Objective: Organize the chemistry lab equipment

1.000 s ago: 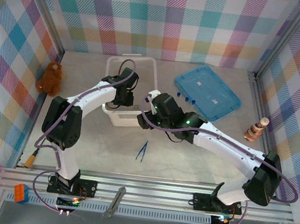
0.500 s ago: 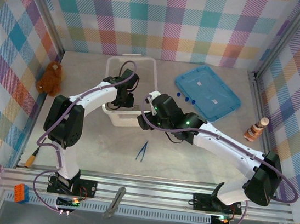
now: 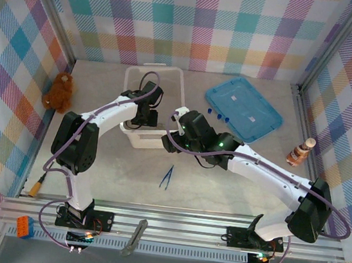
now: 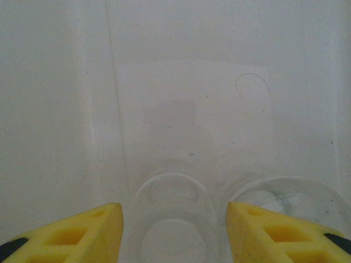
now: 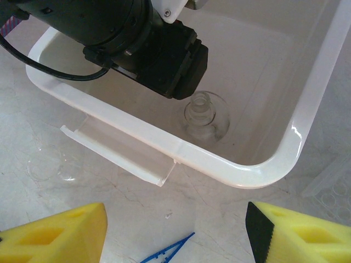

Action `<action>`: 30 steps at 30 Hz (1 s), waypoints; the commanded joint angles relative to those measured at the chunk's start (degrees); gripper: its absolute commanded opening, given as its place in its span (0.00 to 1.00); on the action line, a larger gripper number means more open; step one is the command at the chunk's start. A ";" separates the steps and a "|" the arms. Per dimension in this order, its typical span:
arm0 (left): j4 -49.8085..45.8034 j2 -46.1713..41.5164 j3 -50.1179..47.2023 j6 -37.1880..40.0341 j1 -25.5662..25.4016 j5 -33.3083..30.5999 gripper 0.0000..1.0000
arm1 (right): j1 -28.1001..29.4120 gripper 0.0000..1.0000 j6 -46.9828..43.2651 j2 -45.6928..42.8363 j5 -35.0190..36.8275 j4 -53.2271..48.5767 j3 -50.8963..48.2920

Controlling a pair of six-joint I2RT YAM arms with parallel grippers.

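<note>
From above, the left gripper (image 3: 142, 115) hangs over the near part of the white bin (image 3: 131, 74). The right gripper (image 3: 177, 130) sits just beside the bin's near-right corner. The tweezers (image 3: 167, 177) lie on the bare table (image 3: 221, 183) nearer than both, closer to the right gripper, with their long axis running roughly near-to-far at a slight slant. The blue-capped tubes (image 3: 217, 115) lie to the far right by the edge of the blue lid (image 3: 247, 108); whether they touch it I cannot tell.

In the left wrist view, the 2 yellow fingers (image 4: 71, 230) are spread wide. A small beaker (image 4: 171, 219) stands upright on the bin floor between them, ungripped, and another round glass vessel (image 4: 285, 200) stands just beside it.

In the right wrist view, the fingers (image 5: 299, 235) are also spread and hold nothing. A round flask (image 5: 205, 114) stands inside the bin. A second beaker (image 5: 46, 163) sits on the table just outside the bin's near wall.

The tweezers look like the right arm's natural pick — there is open table all round them. They lie flat, though, so the fingers would have to straddle the narrow axis and come down to the surface.
</note>
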 commanded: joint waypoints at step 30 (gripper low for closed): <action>-16.39 -39.59 -8.89 -4.34 -17.51 -21.34 0.56 | 0.42 0.70 0.57 -2.21 -1.66 0.93 -2.87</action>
